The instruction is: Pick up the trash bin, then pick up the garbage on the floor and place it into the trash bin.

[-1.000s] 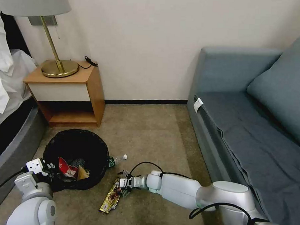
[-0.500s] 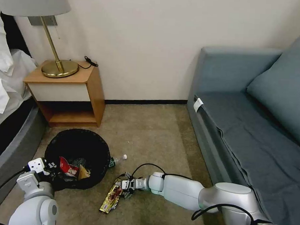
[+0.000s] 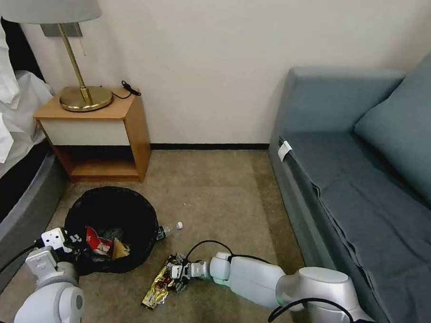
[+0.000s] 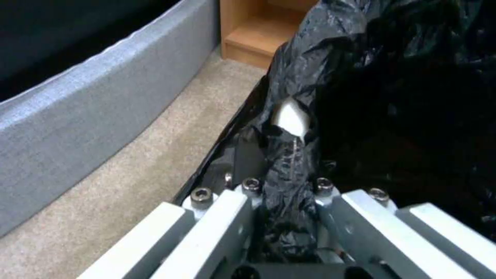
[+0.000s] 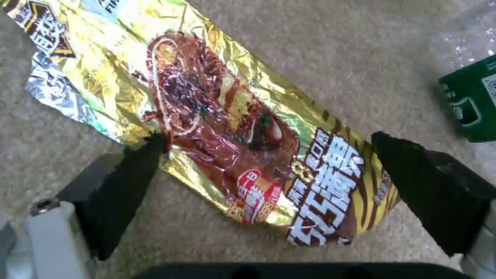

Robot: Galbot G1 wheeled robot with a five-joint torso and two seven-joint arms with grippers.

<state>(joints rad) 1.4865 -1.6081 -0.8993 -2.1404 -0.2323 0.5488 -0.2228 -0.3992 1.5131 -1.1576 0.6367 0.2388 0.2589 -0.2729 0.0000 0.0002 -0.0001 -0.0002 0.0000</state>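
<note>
Two pincers work: my left pincer [image 4: 286, 217] pinches the bin [image 3: 111, 214] rim to steady it. My right pincer [image 5: 269, 182] gapes, straddling the gold wrapper [image 5: 222, 128] on the floor, seemingly ready to close. The bottle [image 3: 168, 228] lies beside the bin.

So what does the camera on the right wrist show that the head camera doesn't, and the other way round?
Right wrist alone: the print on the gold wrapper, and the right gripper's open black fingers straddling it just above the carpet.

Head alone: the trash bin with litter inside, its rim held by the left gripper, plus the nightstand and sofa.

Both: the wrapper, the right gripper, and the green-labelled bottle lying beside the bin.
</note>
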